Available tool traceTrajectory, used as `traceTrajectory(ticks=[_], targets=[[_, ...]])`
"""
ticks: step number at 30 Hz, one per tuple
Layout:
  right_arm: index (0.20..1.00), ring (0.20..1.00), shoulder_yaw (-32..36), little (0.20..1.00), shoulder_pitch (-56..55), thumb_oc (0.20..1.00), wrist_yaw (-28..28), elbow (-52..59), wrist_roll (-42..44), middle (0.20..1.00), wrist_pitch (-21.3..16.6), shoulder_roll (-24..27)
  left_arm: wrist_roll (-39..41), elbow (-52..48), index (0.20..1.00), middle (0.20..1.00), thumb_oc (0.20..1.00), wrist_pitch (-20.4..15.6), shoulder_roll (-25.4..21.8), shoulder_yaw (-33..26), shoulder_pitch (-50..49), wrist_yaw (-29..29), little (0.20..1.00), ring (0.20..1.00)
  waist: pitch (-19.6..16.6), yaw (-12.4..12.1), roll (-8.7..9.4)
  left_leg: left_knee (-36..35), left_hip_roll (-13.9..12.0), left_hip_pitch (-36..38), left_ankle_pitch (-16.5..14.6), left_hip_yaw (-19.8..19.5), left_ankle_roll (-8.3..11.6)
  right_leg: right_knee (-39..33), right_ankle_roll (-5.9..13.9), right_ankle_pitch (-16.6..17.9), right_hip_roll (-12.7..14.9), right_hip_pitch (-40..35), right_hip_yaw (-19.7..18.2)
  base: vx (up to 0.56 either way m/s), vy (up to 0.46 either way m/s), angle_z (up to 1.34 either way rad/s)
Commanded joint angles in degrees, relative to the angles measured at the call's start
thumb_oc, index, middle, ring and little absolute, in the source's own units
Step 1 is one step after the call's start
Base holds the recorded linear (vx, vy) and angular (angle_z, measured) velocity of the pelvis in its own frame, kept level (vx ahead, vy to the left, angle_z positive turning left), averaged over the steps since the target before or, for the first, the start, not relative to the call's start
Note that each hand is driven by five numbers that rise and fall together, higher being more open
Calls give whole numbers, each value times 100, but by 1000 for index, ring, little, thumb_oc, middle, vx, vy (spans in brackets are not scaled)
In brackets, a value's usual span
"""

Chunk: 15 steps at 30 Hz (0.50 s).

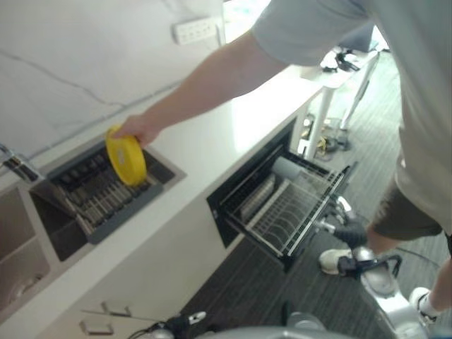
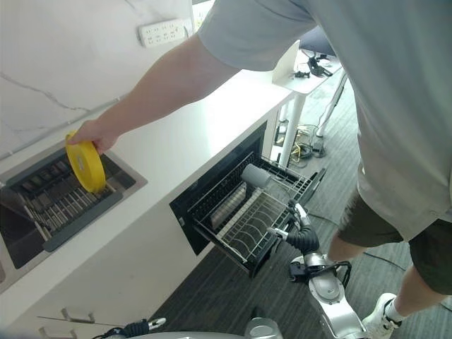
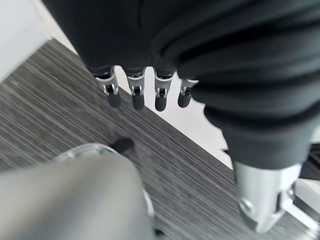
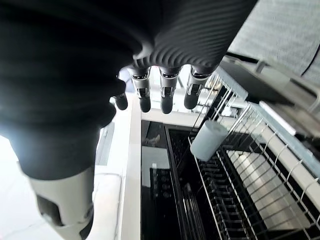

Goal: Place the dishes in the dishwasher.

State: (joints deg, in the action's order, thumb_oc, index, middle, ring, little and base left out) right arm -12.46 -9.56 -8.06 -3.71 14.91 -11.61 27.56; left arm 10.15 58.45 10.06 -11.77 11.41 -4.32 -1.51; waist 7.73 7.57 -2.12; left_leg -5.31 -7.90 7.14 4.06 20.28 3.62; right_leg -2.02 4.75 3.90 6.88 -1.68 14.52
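Yellow plate: held on edge by a person's hand over the sink rack, at the desk's left end; face slanted toward the dishwasher.
Dishwasher rack: pulled out, holding one pale cup.
Right hand: fingers relaxed, empty, beside the rack's front edge.
Left hand: fingers straight, over the floor.
Risk: a handover may slip if either hand closes late.

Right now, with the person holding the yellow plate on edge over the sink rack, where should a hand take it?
Pinch the yellow plate at its lower rim, opposite the person's hand holding the top. It stands on edge over the sink rack, so that rim is probably free; come from the counter's front.
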Motion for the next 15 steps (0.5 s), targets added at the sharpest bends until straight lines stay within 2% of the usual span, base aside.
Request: traceTrajectory(ticks=[1,3,5,13,15], targets=[[1000,1000,-40,1000,630,1000,338,534,298,1000,-394,117,164,237,1000,1000,1000,10,-42,109,278,-131,1000,1000,331,-61,193,642,29,-27,-873,-443,-136,682,258,-902,292,-317,-82,26,-24,5],[1000,1000,-130,1000,671,1000,488,615,342,1000,-465,139,71,189,1000,1000,1000,-121,-30,147,272,-260,1000,1000,333,-130,177,682,45,-56,-881,-517,-145,701,240,-921,302,-339,-5,8,-24,9],[1000,1000,-206,1000,731,1000,557,671,327,1000,-455,137,56,122,1000,1000,1000,-98,-20,211,266,-315,1000,1000,317,-199,149,609,69,-65,-841,-572,-134,651,242,-901,315,-359,97,-2,-18,12],[1000,1000,-453,1000,875,1000,484,797,410,1000,-325,146,154,164,1000,1000,1000,-48,-73,152,208,-2,1000,1000,179,-485,103,323,97,-82,-708,-780,-78,507,260,-907,349,-493,437,37,-35,31],[1000,1000,-512,1000,897,1000,703,850,468,1000,-318,150,336,225,1000,1000,1000,-64,-51,56,126,81,1000,1000,186,-561,95,251,73,-62,-659,-818,-46,507,257,-937,347,-546,514,52,-7,28]])
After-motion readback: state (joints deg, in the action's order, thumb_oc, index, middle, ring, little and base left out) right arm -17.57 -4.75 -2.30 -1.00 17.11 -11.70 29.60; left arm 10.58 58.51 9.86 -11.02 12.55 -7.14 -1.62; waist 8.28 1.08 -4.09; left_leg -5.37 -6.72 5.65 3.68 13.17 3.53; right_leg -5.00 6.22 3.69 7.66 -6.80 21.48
